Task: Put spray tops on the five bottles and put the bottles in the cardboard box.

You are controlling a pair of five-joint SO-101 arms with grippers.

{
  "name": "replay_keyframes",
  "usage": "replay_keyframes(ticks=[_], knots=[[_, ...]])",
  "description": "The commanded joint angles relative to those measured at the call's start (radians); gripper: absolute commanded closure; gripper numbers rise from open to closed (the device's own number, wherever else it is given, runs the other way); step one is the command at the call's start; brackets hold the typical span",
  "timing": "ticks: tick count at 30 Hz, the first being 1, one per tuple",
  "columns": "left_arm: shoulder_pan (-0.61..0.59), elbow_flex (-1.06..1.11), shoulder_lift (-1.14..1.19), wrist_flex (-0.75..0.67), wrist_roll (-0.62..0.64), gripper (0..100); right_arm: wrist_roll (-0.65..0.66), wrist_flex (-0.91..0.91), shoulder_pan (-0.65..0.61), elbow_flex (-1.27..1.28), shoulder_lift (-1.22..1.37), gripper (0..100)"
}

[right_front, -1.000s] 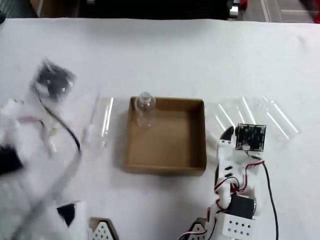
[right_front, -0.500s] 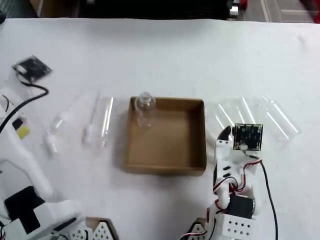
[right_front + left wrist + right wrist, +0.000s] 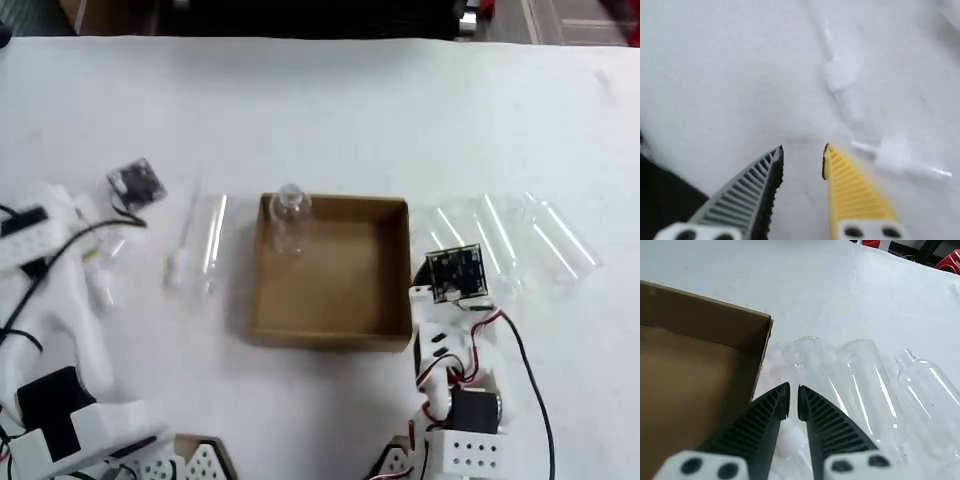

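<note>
Left gripper: jaws spread, empty, near a spray top. Right gripper: jaws nearly pressed together, empty, between the cardboard box and lying bottles.

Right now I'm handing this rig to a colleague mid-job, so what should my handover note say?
Left gripper open, empty, over the table by two loose spray tops.
Right gripper shut, empty, at the cardboard box's right edge.
One bottle stands in the box's far left corner; whether it wears a top I cannot tell.
Another bottle lies left of the box, three open-necked bottles right of it.
Left: top and box those four.
</note>
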Motion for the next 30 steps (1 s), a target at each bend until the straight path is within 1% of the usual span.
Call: replay_keyframes(ticks=[1,3,5,7,9,19,21,27,30], knots=[[0.031,0.186,-0.005,-0.374,0.037,87,0.020,-0.022,-0.008,0.011,-0.005,98.2],[0.030,0.239,-0.005,-0.511,0.077,87,0.020,-0.022,-0.007,0.011,-0.005,98.2],[0.033,0.287,-0.004,-0.605,0.118,87,0.020,-0.022,-0.005,0.011,-0.005,98.2],[0.045,0.330,-0.004,-0.647,0.127,87,0.020,-0.022,-0.005,0.011,-0.005,98.2],[0.054,0.361,-0.004,-0.651,0.106,87,0.020,-0.022,-0.007,0.011,-0.005,98.2],[-0.010,0.459,-0.005,-0.652,-0.143,87,0.020,-0.019,-0.008,0.011,-0.005,98.1],[-0.050,0.463,-0.005,-0.651,-0.212,87,0.020,-0.019,-0.008,0.011,-0.005,98.1],[-0.219,0.473,-0.012,-0.647,-0.396,87,0.021,-0.018,-0.008,0.011,-0.005,98.1],[-0.283,0.489,-0.019,-0.609,-0.480,87,0.021,-0.018,-0.010,0.011,-0.005,98.1]])
